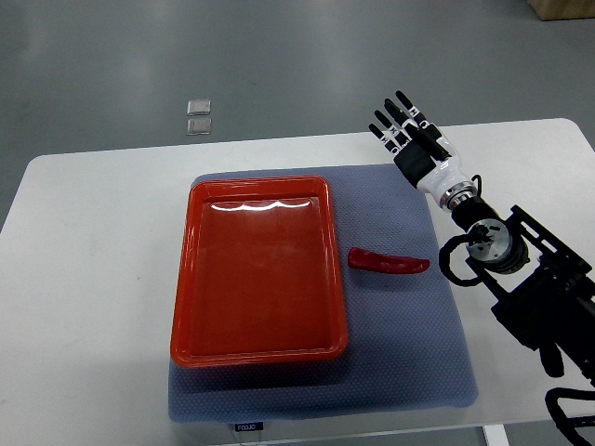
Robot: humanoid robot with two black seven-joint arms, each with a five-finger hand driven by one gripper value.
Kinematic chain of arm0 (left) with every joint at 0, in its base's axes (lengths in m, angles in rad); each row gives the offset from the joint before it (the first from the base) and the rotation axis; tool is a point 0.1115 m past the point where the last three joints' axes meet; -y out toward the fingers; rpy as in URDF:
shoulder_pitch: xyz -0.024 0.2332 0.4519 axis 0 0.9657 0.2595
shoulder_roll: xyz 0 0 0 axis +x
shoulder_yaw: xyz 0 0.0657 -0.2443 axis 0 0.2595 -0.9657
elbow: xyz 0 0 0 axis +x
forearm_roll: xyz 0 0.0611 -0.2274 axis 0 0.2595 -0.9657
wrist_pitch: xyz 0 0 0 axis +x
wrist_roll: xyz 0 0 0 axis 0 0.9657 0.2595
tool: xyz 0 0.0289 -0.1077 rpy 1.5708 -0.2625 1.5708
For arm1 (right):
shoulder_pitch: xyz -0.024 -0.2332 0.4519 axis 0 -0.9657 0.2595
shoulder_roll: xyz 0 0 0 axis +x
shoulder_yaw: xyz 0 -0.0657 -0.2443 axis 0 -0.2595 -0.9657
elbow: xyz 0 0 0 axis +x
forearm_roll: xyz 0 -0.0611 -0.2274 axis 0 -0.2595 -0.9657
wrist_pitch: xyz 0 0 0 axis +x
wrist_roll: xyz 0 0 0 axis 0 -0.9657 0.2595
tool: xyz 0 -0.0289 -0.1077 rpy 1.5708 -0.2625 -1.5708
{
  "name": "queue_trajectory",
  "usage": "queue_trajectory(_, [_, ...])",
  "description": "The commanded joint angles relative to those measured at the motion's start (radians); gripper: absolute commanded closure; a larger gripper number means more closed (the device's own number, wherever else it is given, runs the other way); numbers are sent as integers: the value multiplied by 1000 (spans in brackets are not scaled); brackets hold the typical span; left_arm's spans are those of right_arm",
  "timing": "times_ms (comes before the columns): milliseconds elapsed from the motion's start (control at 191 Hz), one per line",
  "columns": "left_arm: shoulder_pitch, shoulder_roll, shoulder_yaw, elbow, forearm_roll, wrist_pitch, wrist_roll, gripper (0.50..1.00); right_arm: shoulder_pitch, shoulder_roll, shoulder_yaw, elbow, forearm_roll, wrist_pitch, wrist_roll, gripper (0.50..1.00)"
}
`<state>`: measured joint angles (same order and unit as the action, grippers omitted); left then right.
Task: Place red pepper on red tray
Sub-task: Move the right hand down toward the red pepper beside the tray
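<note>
A red pepper (388,262) lies on the blue mat just right of the red tray (191,279), pointing right. The tray holds nothing. My right hand (406,128) is at the mat's far right corner, beyond and above the pepper, apart from it, with its fingers spread and holding nothing. Its arm runs down to the picture's right edge. The left arm is out of view.
The blue mat (418,344) lies on a white table (84,279) whose front edge runs along the bottom of the picture. Two small clear squares (198,116) lie on the grey floor beyond the table.
</note>
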<state>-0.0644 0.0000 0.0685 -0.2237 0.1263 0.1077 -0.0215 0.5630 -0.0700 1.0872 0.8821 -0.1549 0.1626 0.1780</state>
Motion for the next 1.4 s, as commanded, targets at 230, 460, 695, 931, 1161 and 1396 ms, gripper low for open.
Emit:
queue_trajectory(230, [0,0,-1,3,-1,1,0,500,2,-1,0,1,0,0,0,587])
queue_trajectory(460, [0,0,1,1,-1,0,0,500,12,-7,-1,3,-2,8,0,587])
queue_trajectory(695, [-2,0,2,-2,3,-2,0,500,89,-114,-81,-2,-21,86,-9,587])
queue_trajectory(931, [-3,0,4,-29,3,0,2,500,318,-347,-546,5,-196,138,-20,587])
queue_trajectory(1161, [-6,0,4,-52,3,-2,6,500,577,-507,-1015,129,-416,163,-161,587])
queue_trajectory(1396, [-9,0,4,-65,4,-2,6,500,798,-617,-1313,402,-440,213,-213,587])
